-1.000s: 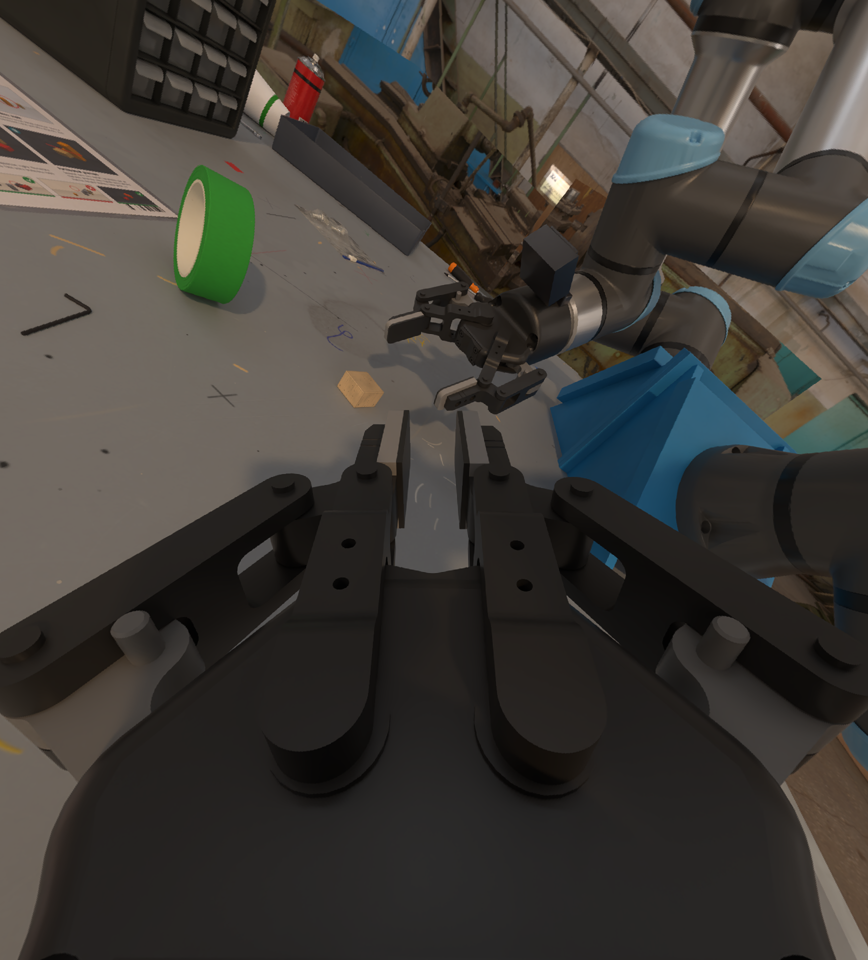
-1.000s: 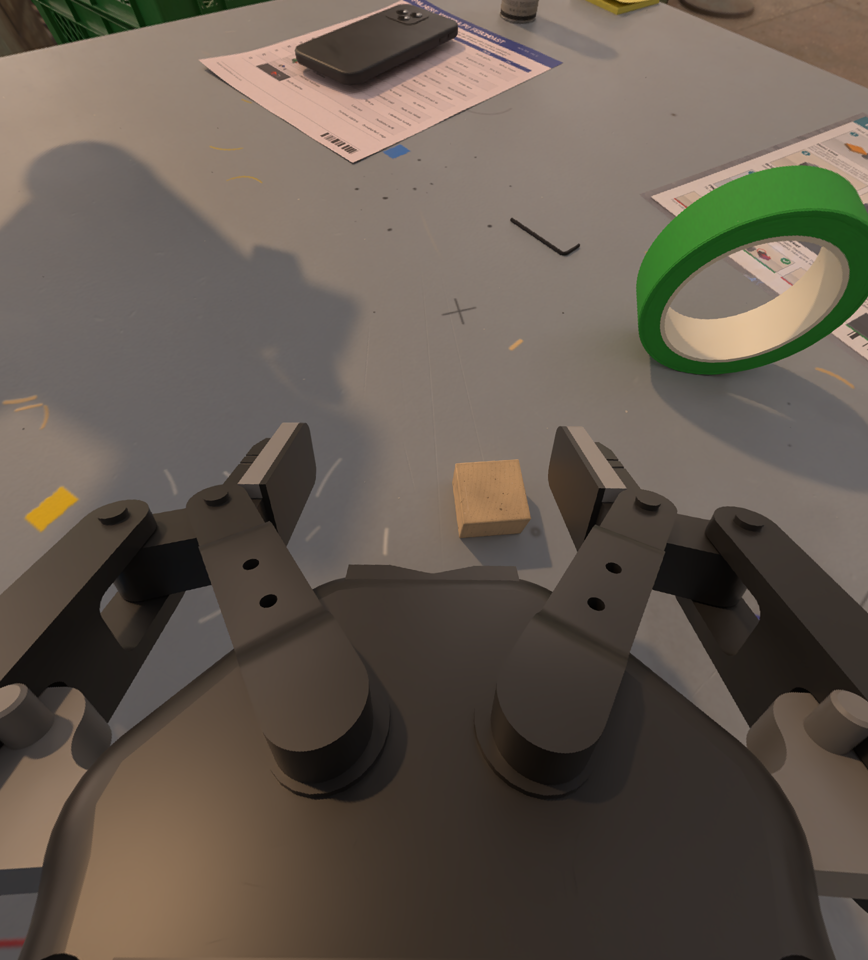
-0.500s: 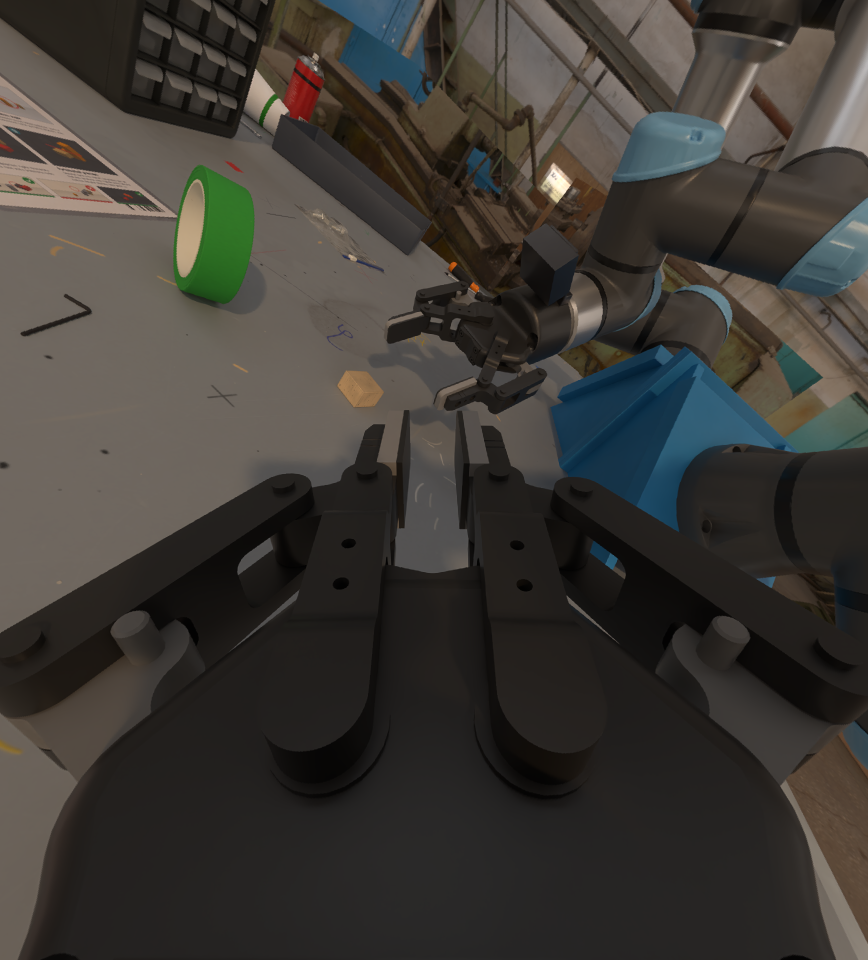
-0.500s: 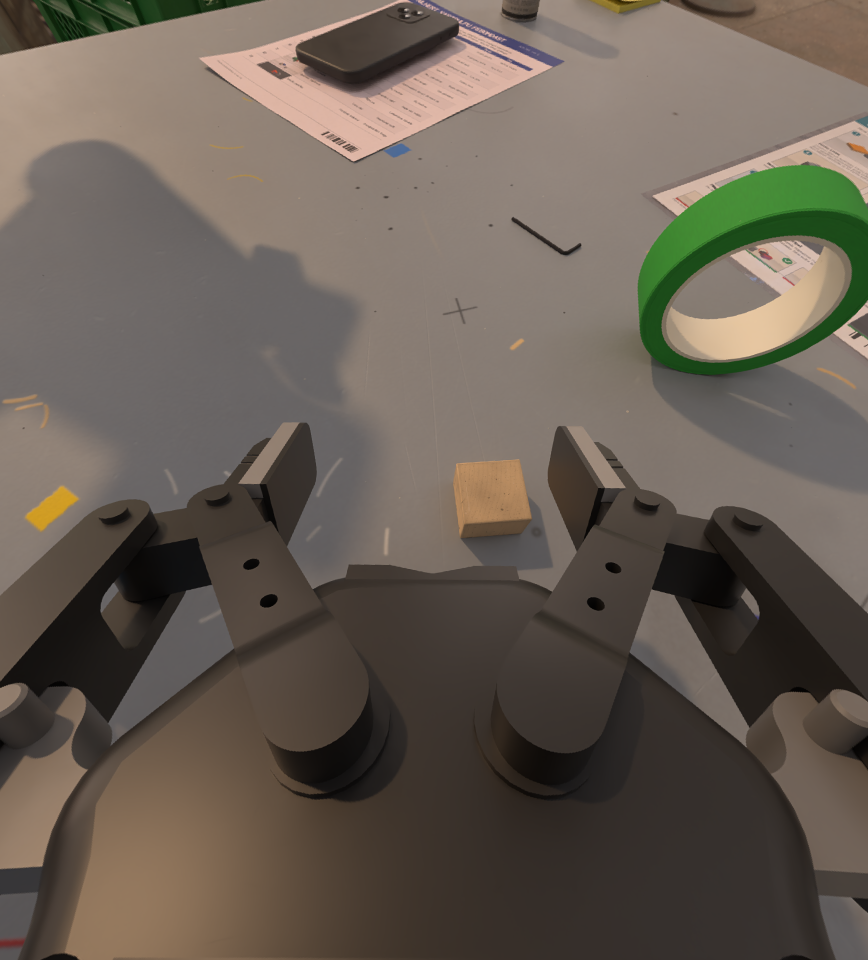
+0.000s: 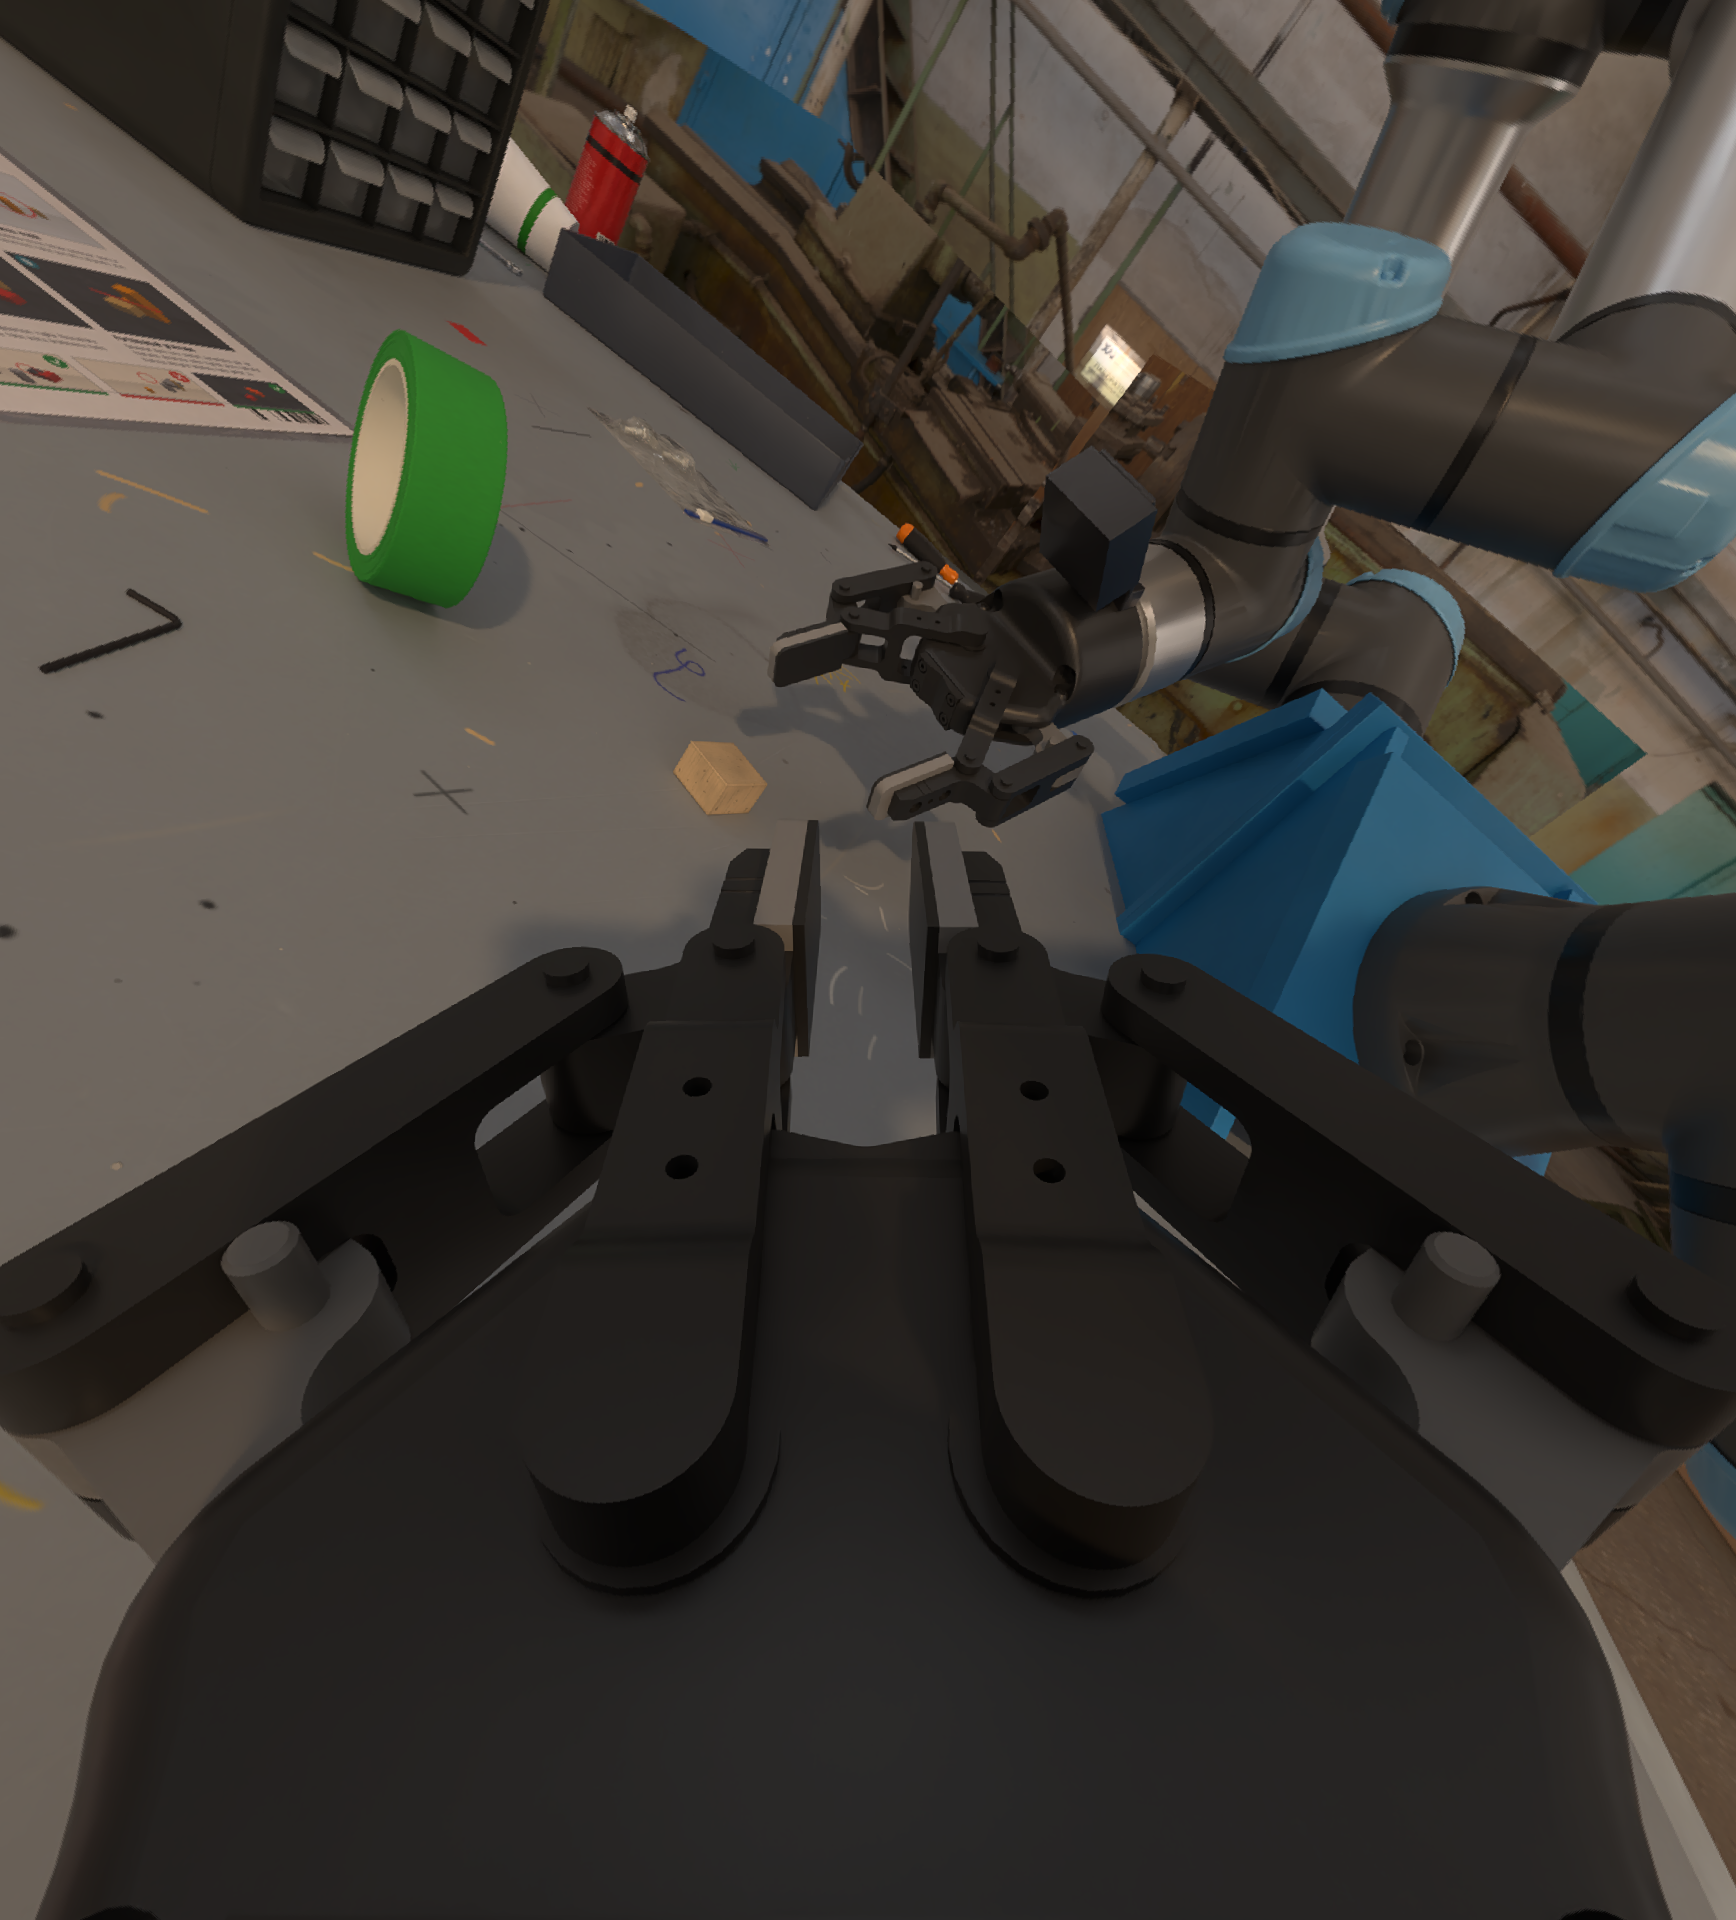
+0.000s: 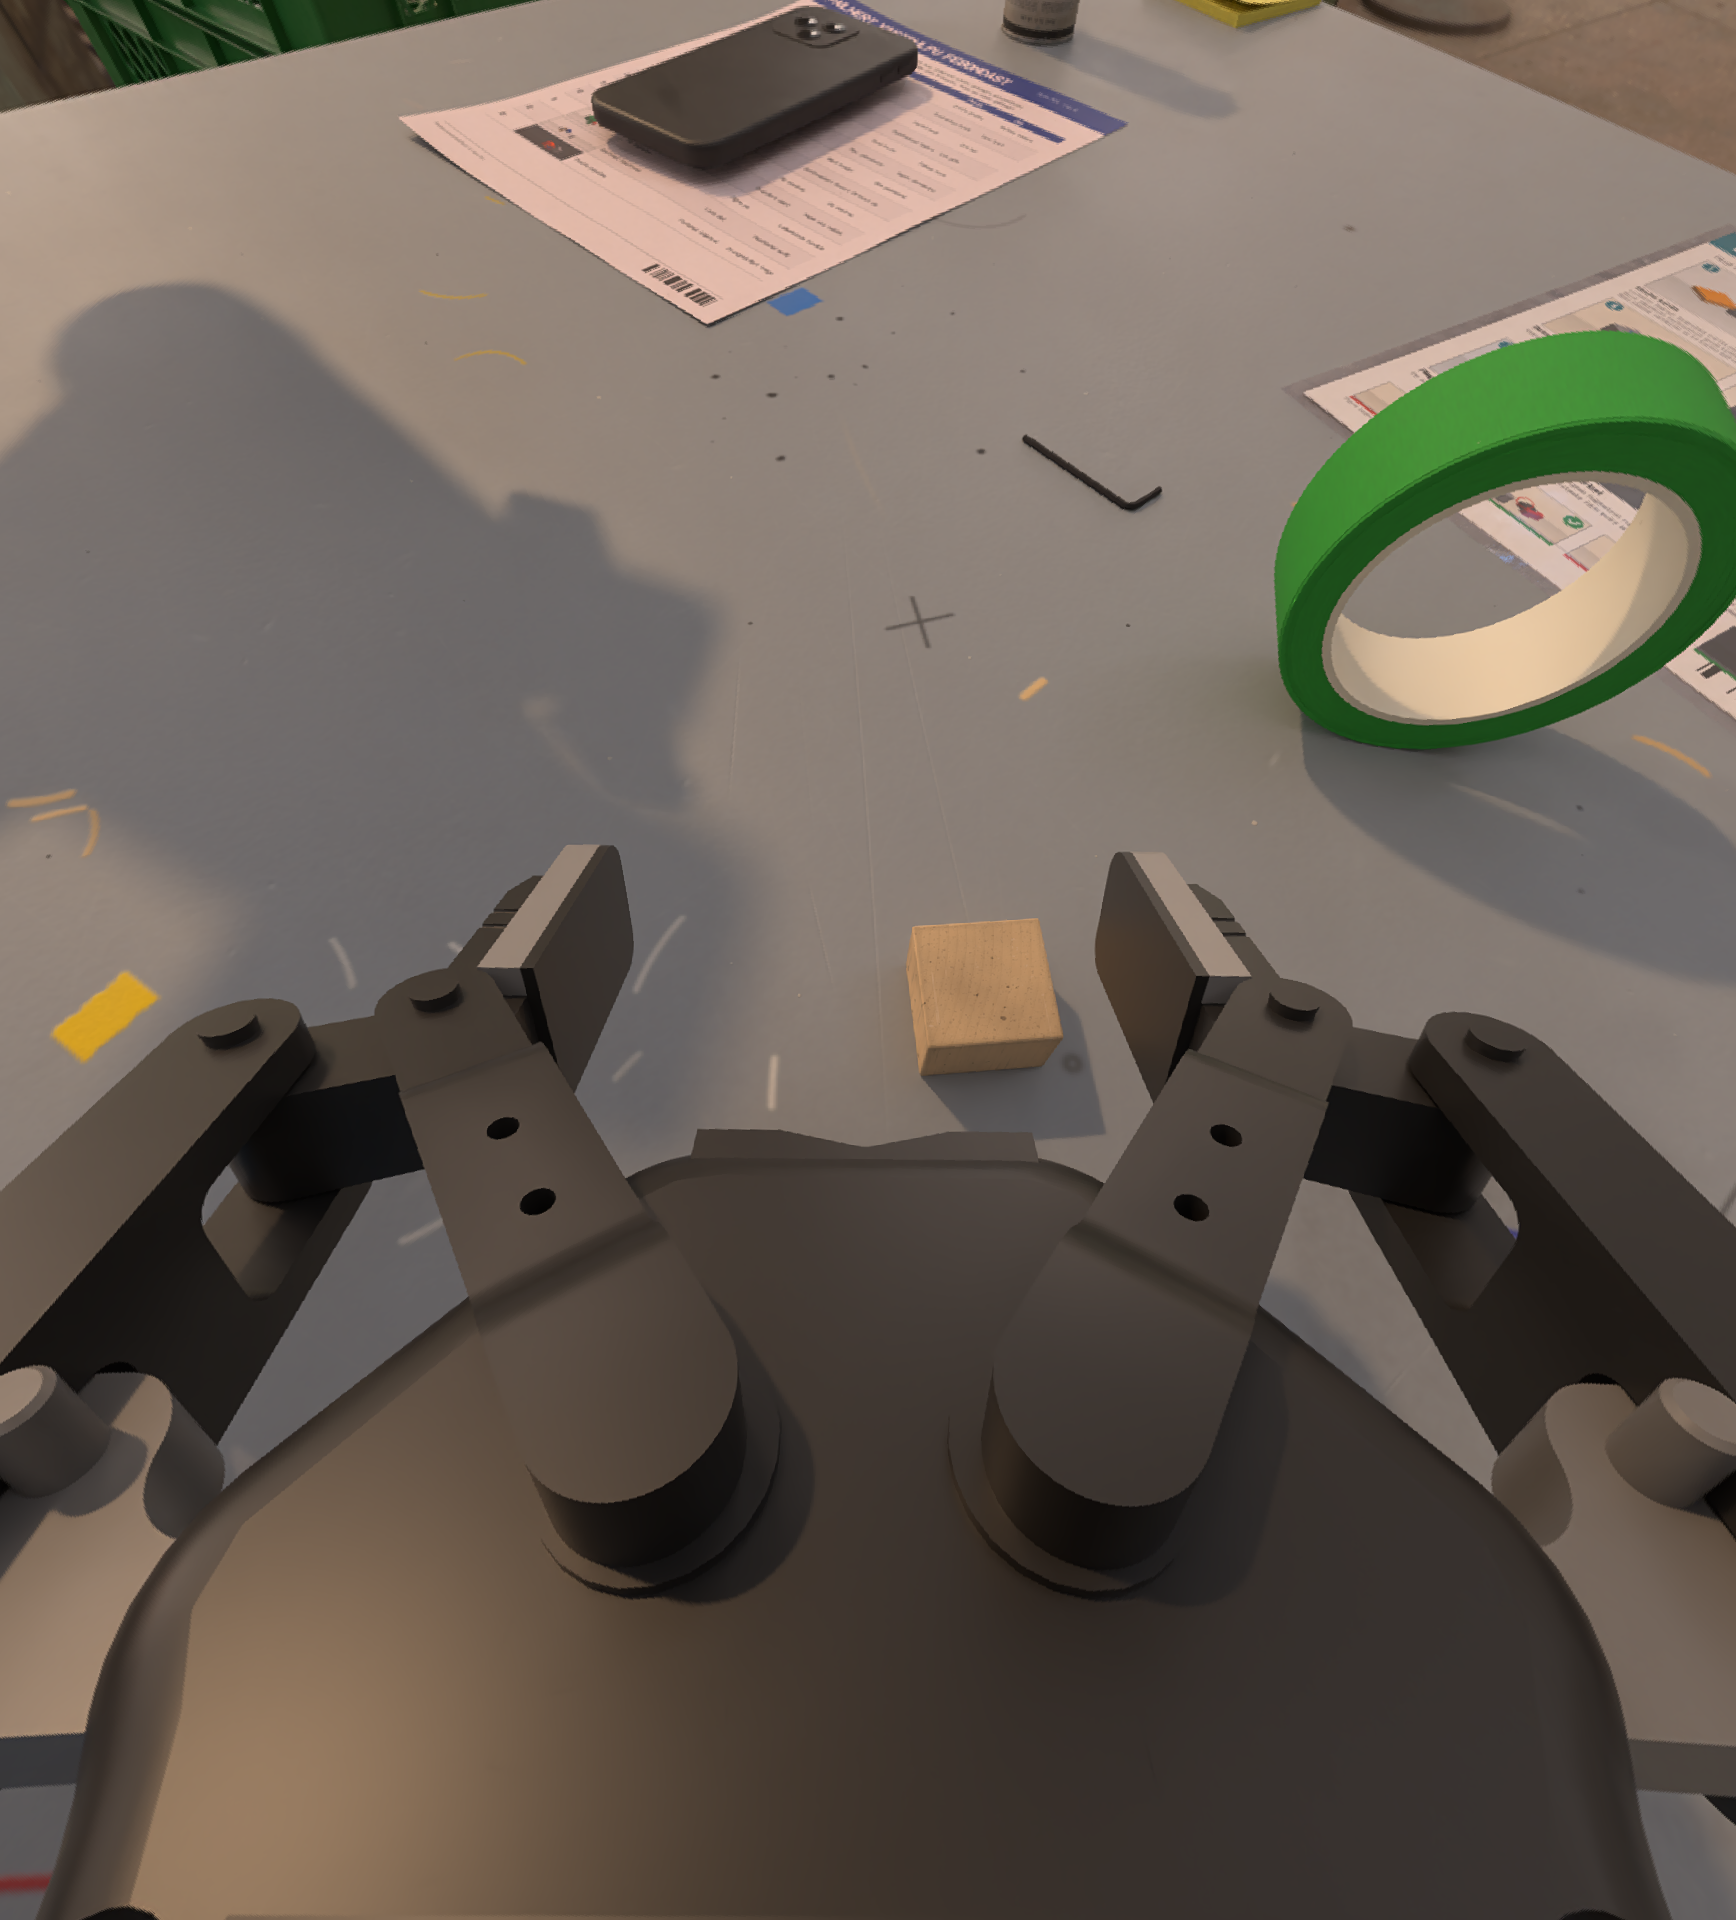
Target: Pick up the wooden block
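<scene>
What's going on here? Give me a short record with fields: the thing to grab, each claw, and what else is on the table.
target: wooden block, lying on the grey table, not held
right gripper: open, fingers either side of the block, not touching it
left gripper: nearly closed, empty, away from the block
nearby: green tape roll on edge, black hex key, phone on a paper sheet

The left wrist view looks low across the grey tabletop (image 5: 220, 883) towards the small pale wooden block (image 5: 719, 776). The right wrist view looks steeply down, close above that block (image 6: 983, 992). Both show it and the upright green tape roll (image 5: 428, 468) beyond it (image 6: 1518, 540).
</scene>
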Controlling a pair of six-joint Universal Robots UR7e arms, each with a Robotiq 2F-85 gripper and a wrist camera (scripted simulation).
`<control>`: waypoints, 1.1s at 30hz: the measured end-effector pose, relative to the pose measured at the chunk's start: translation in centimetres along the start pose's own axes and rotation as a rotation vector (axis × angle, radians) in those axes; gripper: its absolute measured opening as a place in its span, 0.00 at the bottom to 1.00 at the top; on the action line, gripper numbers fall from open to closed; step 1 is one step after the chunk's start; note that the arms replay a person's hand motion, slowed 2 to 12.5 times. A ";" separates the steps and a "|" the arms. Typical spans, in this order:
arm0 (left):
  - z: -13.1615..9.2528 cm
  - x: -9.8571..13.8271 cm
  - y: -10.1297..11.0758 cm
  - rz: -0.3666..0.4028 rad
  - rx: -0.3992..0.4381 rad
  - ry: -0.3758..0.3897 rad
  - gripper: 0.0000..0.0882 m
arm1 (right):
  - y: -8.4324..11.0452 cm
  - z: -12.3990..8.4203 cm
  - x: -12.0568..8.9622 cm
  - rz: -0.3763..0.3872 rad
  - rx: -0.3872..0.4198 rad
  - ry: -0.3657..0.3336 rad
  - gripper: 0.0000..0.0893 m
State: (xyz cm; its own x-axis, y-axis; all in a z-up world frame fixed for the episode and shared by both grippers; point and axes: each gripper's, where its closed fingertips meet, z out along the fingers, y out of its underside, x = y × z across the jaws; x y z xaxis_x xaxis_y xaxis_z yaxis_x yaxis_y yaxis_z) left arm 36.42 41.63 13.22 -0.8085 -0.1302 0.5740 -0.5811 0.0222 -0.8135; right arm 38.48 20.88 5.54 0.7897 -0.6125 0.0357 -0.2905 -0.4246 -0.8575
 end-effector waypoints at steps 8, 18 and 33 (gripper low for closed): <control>0.0 0.0 0.0 0.000 0.000 0.000 0.18 | 0.0 0.0 0.0 -0.001 -0.003 0.000 0.87; 0.0 0.0 0.0 0.000 -0.001 0.000 0.18 | 0.1 0.0 0.0 0.000 -0.007 -0.001 0.87; 0.0 0.3 -0.1 0.004 0.001 0.006 0.18 | 1.0 0.2 0.5 -0.006 -0.055 0.021 0.86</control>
State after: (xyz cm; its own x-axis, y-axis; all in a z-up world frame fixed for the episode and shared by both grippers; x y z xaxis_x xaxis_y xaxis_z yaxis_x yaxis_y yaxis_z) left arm 36.23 41.62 13.50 -0.8114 -0.1246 0.5711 -0.5776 0.0218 -0.8160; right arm 38.70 20.34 4.62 0.7801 -0.6234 0.0522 -0.3155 -0.4642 -0.8276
